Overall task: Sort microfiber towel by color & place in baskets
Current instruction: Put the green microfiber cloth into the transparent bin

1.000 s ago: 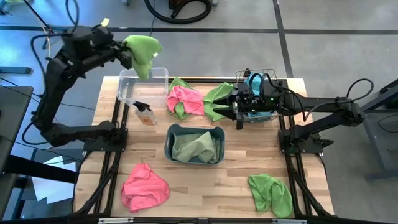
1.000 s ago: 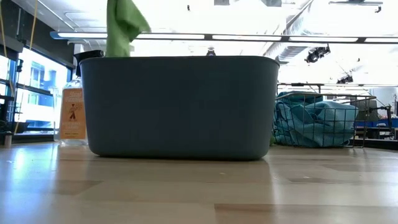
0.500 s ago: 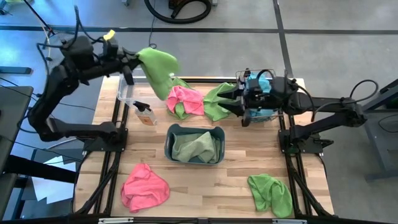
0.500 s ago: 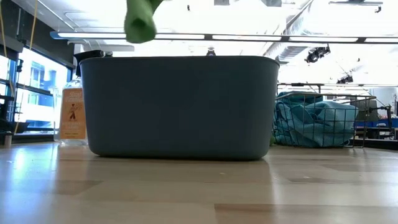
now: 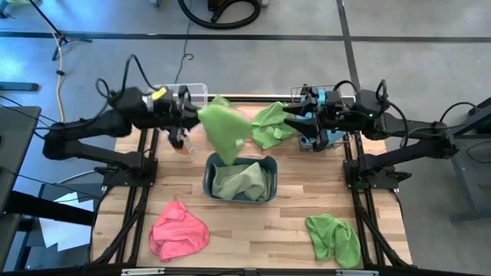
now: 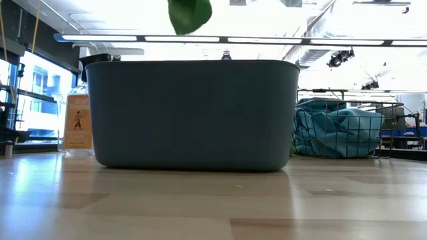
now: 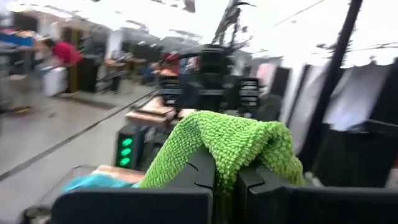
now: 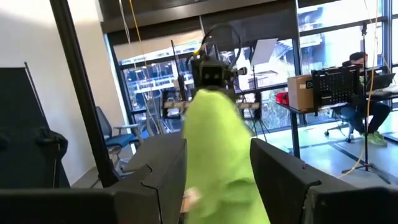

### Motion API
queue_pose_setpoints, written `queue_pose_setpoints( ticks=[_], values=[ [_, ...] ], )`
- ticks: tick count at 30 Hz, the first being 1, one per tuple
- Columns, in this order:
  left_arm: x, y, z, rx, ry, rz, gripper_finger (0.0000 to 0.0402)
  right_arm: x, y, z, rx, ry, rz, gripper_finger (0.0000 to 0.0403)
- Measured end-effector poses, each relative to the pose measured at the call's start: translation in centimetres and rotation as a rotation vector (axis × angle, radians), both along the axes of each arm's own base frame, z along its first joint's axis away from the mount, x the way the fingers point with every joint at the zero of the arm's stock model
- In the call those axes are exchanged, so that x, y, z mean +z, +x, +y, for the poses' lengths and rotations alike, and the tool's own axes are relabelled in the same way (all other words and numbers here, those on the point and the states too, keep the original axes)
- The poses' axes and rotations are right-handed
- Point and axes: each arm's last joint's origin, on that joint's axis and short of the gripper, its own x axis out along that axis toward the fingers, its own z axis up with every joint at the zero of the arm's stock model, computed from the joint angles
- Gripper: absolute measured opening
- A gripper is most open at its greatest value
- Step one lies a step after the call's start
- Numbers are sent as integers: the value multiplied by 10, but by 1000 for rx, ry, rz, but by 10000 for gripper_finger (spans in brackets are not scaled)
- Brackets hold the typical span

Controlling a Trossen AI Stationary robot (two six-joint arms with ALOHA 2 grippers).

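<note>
My left gripper (image 5: 190,123) is shut on a green microfiber towel (image 5: 225,132) that hangs in the air over the far left part of the grey-blue tub (image 5: 268,164). The towel's lower end (image 6: 190,15) shows above the tub (image 6: 193,113) in the low view. Another green towel (image 5: 242,181) lies inside the tub. My right gripper (image 5: 291,119) is open above the table, just right of a green towel (image 5: 267,124) lying at the far middle. It stands in front of the wire-mesh basket (image 5: 328,139), which holds blue towels. The left arm partly covers the clear bin (image 5: 196,92). My left gripper pinches a bunched fold of the green towel (image 7: 239,140) between its two fingers (image 7: 202,177). The fingers lie about level and point toward the table's right edge. The towel bulges beyond the fingertips and hangs below them, slack and clear of the tub and the table.
A pink towel (image 5: 179,231) lies near the front left and a green towel (image 5: 334,239) near the front right. A spray bottle (image 6: 78,123) stands left of the tub, below my left gripper. Another green towel (image 5: 219,101) peeks out at the far edge.
My left gripper has swung from above the clear bin toward the table's middle, tipping from pointing down to about level. The green towel went with it and now hangs over the tub. My right gripper has risen slightly and drawn back toward the right edge.
</note>
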Motion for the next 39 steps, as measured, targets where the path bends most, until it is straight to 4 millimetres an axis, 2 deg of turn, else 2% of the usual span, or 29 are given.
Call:
queue_pose_setpoints(
  ticks=[7, 19, 27, 33, 39],
  values=[
    [-12, 7, -18, -67, 11, -151, 0, -2, 0, 0, 0, 1, 20, 174],
    [-18, 12, -19, -37, 11, -130, 0, -3, 0, -1, -18, 5, 26, 174],
    [-38, 52, -20, -68, 17, -46, 0, -3, 0, -1, -18, 5, 27, 174],
    [-54, 86, -27, -60, 158, 74, 0, -3, 1, -1, -18, 5, 28, 174],
    [-79, 96, -41, -95, 201, 271, 0, -4, 1, -1, -18, 6, 42, 174]
  ],
)
